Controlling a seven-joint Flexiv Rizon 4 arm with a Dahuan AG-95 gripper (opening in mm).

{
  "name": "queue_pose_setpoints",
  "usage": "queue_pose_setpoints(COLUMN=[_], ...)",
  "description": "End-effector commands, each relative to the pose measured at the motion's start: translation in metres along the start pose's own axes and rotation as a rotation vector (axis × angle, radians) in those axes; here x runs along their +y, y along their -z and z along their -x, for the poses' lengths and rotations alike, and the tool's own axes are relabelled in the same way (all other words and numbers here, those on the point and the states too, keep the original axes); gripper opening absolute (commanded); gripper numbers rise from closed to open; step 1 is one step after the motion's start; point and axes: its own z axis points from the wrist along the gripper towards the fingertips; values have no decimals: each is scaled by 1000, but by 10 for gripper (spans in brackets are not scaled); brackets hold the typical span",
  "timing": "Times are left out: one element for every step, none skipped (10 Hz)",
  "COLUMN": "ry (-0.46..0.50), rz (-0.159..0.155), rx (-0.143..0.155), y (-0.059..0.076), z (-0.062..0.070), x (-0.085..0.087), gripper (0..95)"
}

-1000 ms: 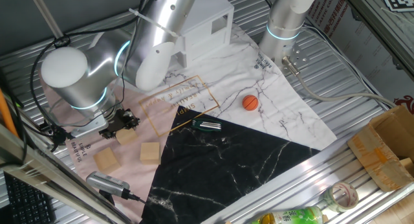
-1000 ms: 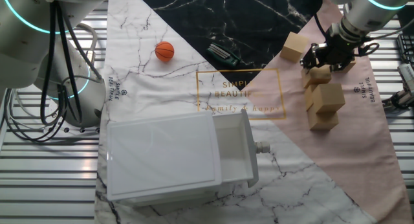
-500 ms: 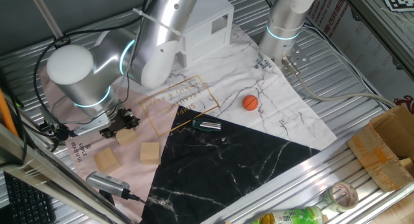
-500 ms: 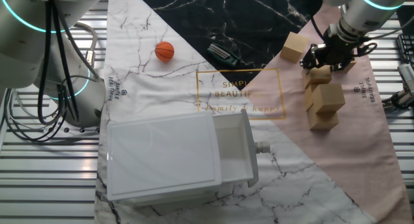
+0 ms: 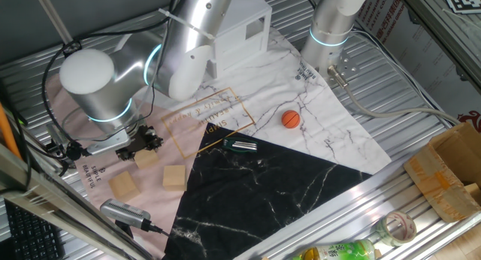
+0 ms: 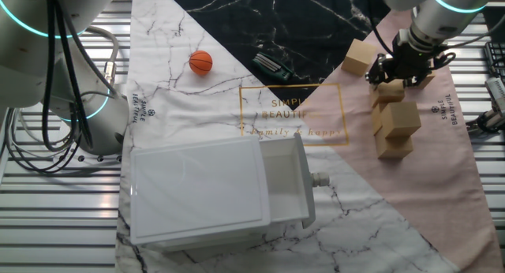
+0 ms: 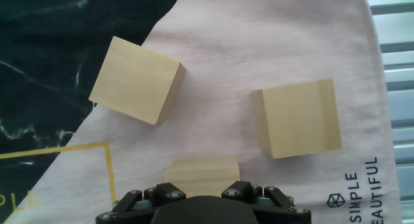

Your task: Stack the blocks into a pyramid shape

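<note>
The gripper point(image 7: 202, 201) is seen directly above a block point(image 7: 202, 169) on the pink cloth point(image 7: 213, 56); whether it is gripped cannot be told (fingers hidden); two blocks point(image 7: 136, 78) lie just beyond.

One fixed view looks steeply down on the ribbed metal bench point(image 5: 421, 102) from the side of the black marble-patterned cloth corner point(image 5: 263, 188), facing the white box-like drawer unit at the far edge. The other fixed view looks down from the opposite side, with that drawer unit nearest the lens and the black corner farthest. Both share the small orange ball point(image 5: 291, 119) and the light tan wooden cubes point(image 6: 397, 119) on the pink cloth. The hand view sits close above the cloth, looking down along the jaws, whose dark housing fills the bottom edge; it shows three cubes point(image 7: 297, 118) at short range.
</note>
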Motion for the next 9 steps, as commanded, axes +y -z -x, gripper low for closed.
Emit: queue_pose_setpoints(ry=[-1, 2, 3, 7, 10, 13, 12, 13, 15], rz=[-5, -9, -8, -9, -11, -10, -10, -11, -12], rx=[0, 0, -3, -5, -5, -8, -7, -6, -6], y=[-1, -1, -2, -3, -4, -5, -6, -6, -7], z=[0, -1, -1, -1, -2, -2, -2, -2, -2], x=[0, -1, -1, -2, -3, -3, -3, -4, -4], gripper=[0, 0, 0, 0, 0, 0, 0, 0, 0])
